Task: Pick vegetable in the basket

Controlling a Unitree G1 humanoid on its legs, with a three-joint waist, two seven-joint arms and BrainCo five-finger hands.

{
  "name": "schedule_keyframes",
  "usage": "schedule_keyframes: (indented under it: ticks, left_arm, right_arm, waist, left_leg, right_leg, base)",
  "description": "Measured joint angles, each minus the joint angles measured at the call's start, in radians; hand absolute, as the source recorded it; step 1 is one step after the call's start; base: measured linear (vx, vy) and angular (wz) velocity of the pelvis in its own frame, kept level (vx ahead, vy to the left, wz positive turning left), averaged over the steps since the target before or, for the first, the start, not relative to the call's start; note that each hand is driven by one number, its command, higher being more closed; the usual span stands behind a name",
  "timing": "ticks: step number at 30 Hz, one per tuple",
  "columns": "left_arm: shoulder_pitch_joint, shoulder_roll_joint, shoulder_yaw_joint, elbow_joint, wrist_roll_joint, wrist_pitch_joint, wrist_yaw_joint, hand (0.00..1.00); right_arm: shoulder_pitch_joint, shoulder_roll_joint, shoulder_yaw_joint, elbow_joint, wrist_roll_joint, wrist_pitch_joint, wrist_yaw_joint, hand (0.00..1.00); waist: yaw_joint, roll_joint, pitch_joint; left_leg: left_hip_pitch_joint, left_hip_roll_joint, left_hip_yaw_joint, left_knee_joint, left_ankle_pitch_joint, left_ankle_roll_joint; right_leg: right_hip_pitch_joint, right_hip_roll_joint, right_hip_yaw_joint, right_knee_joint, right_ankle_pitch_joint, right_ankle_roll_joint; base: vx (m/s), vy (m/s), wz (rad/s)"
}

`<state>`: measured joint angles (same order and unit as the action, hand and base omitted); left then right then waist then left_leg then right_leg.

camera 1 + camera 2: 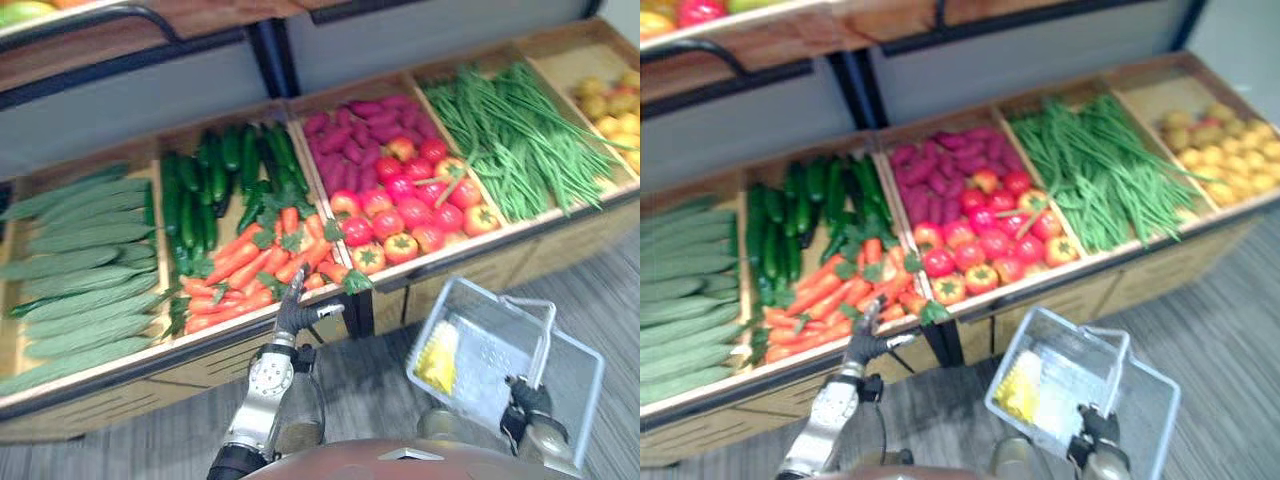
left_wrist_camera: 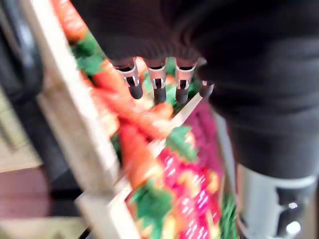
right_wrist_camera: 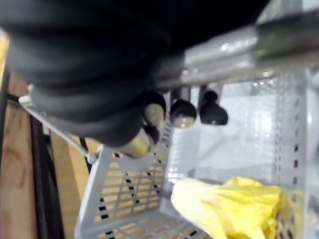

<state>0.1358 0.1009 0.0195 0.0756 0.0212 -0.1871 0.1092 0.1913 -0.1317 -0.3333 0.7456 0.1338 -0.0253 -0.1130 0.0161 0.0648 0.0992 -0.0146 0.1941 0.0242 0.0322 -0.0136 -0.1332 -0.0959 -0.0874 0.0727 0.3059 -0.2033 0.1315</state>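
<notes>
My left hand (image 1: 293, 312) hovers at the front edge of the carrot bin, its fingers (image 2: 157, 82) straight and holding nothing, pointing at the orange carrots (image 1: 250, 270) with green tops. My right hand (image 1: 527, 400) is low on the right with its fingers (image 3: 182, 112) curled round the metal handle (image 3: 239, 45) of a grey plastic basket (image 1: 470, 300). A yellow vegetable (image 1: 438, 358) lies inside the basket at its left side.
The wooden stall holds bins of pale green gourds (image 1: 80, 270), dark cucumbers (image 1: 215, 180), purple sweet potatoes (image 1: 350, 140), red tomatoes (image 1: 400, 215), green beans (image 1: 510, 140) and yellow produce (image 1: 610, 105). A second shelf runs above the back. Grey floor lies before the stall.
</notes>
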Motion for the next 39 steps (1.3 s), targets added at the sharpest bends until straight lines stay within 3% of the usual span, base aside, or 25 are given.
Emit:
schedule_keyframes:
  ticks: [3,5,7,8,9,11,13,15,18,21,25,28,34,35,39]
  left_arm:
    - [0.038,0.01,0.11,-0.067,0.024,0.0,0.028,0.0]
    - [0.038,0.032,0.159,-0.098,0.052,0.001,0.057,0.0]
    - [0.038,0.038,0.202,-0.129,0.09,0.005,0.088,0.0]
    - [0.035,0.04,0.227,-0.137,0.1,0.005,0.099,0.0]
    - [0.034,0.04,0.23,-0.138,0.123,0.006,0.109,0.0]
    - [0.033,0.044,0.23,-0.139,0.132,0.006,0.123,0.0]
    - [0.006,0.091,0.208,-0.131,0.167,0.008,0.136,0.0]
    - [-0.073,0.165,0.143,-0.068,0.211,0.008,0.136,0.0]
    - [-0.176,0.275,0.023,0.064,0.314,0.023,0.129,0.0]
    - [-0.287,0.334,-0.087,0.196,0.415,0.026,0.127,0.0]
    - [-0.481,0.383,-0.169,0.315,0.486,0.026,0.126,0.0]
    - [-0.56,0.389,-0.196,0.381,0.522,0.026,0.128,0.0]
    - [-0.689,0.414,-0.233,0.487,0.548,0.044,0.131,0.0]
    - [-0.721,0.443,-0.249,0.498,0.55,0.038,0.129,1.0]
    - [-0.884,0.462,-0.247,0.627,0.565,0.07,0.164,1.0]
  right_arm:
    - [0.001,-0.025,0.0,0.04,-0.005,0.0,0.005,1.0]
    - [0.004,-0.028,-0.008,0.05,-0.027,0.0,0.004,1.0]
    - [0.002,-0.028,-0.01,0.063,-0.04,0.0,0.0,1.0]
    - [0.002,-0.027,-0.012,0.068,-0.04,0.0,-0.002,1.0]
    - [0.003,-0.04,-0.028,0.066,-0.04,-0.001,-0.004,1.0]
    - [0.015,-0.045,-0.06,0.067,-0.04,0.001,-0.007,1.0]
    - [0.016,-0.031,-0.062,0.061,-0.04,0.001,-0.006,1.0]
    - [0.025,-0.016,-0.064,0.055,-0.04,0.001,-0.006,1.0]
    - [-0.002,0.018,-0.063,0.043,-0.04,0.001,-0.007,1.0]
    - [-0.052,0.015,-0.016,-0.004,-0.041,-0.007,-0.008,1.0]
    - [-0.122,0.014,0.04,-0.023,-0.065,-0.02,-0.011,1.0]
    - [-0.156,0.011,0.05,-0.023,-0.077,-0.026,-0.026,1.0]
    - [-0.201,0.003,0.072,-0.058,-0.079,-0.028,-0.062,1.0]
    - [-0.203,0.003,0.072,-0.059,-0.078,-0.028,-0.077,1.0]
    - [-0.239,0.004,0.084,-0.094,-0.077,-0.034,-0.094,1.0]
  waist:
    - [0.023,0.017,-0.009]
    - [0.026,0.019,-0.01]
    - [0.026,0.017,-0.013]
    - [0.025,-0.014,-0.004]
    - [0.027,0.008,-0.006]
    - [0.007,0.02,-0.006]
    - [-0.025,0.013,-0.01]
    - [-0.035,0.014,-0.008]
    - [-0.043,-0.007,0.009]
    - [-0.057,-0.019,0.026]
    - [-0.087,-0.021,0.091]
    - [-0.095,-0.015,0.138]
    - [-0.108,-0.029,0.229]
    - [-0.107,-0.03,0.233]
    - [-0.108,-0.053,0.288]
  left_leg:
    - [-0.006,-0.007,-0.031,-0.014,0.014,-0.003]
    - [-0.043,-0.02,-0.031,-0.012,0.012,0.025]
    - [-0.053,-0.023,0.068,-0.039,-0.016,0.134]
    - [-0.04,-0.032,0.169,-0.04,-0.041,0.177]
    - [-0.041,-0.023,0.21,-0.014,-0.03,0.17]
    - [-0.033,-0.025,0.213,-0.015,0.036,0.126]
    - [-0.029,-0.051,0.204,-0.075,0.077,0.077]
    - [-0.026,-0.065,0.174,-0.133,0.144,0.037]
    - [-0.03,-0.065,0.188,-0.133,0.151,0.03]
    - [-0.059,-0.057,0.251,-0.133,0.152,0.029]
    - [-0.143,-0.055,0.285,-0.139,0.176,0.038]
    - [-0.18,-0.048,0.304,-0.139,0.179,0.037]
    - [-0.228,-0.046,0.329,-0.139,0.198,0.038]
    - [-0.252,-0.045,0.328,-0.139,0.205,0.04]
    - [-0.292,-0.045,0.335,-0.139,0.22,0.044]
  right_leg:
    - [0.044,-0.003,-0.04,-0.067,0.013,-0.027]
    - [0.043,-0.023,-0.071,-0.082,0.012,-0.021]
    - [0.051,-0.048,-0.088,-0.118,0.024,-0.009]
    - [0.051,-0.084,-0.089,-0.148,0.031,-0.016]
    - [0.065,-0.088,-0.099,-0.146,0.031,-0.008]
    - [0.087,-0.101,-0.115,-0.142,0.031,0.011]
    - [0.104,-0.126,-0.146,-0.159,0.039,0.026]
    - [0.111,-0.133,-0.186,-0.184,0.051,0.033]
    - [0.109,-0.135,-0.188,-0.197,0.072,0.036]
    - [0.032,-0.128,-0.128,-0.195,0.112,0.035]
    - [-0.062,-0.126,-0.087,-0.223,0.157,0.038]
    - [-0.1,-0.123,-0.066,-0.257,0.197,0.041]
    - [-0.159,-0.12,-0.035,-0.266,0.231,0.043]
    - [-0.182,-0.119,-0.033,-0.266,0.235,0.044]
    - [-0.228,-0.118,-0.024,-0.265,0.255,0.046]
  base:
    - [-0.08,-0.018,0.43]
    - [-0.13,0.056,0.46]
    - [-0.05,0.072,0.48]
    - [0.02,0.07,0.38]
    - [0.06,0.069,0.32]
    - [0.08,0.111,0.28]
    - [0.09,0.107,0.4]
    - [0.1,0.035,0.5]
    - [0.03,0.015,0.06]
    - [-0.03,0.042,-0.5]
    - [-0.13,0.025,-0.31]
    - [-0.13,0.007,-0.25]
    - [-0.06,-0.004,-0.09]
    - [-0.03,-0.014,0.0]
    - [-0.04,-0.016,-0.04]
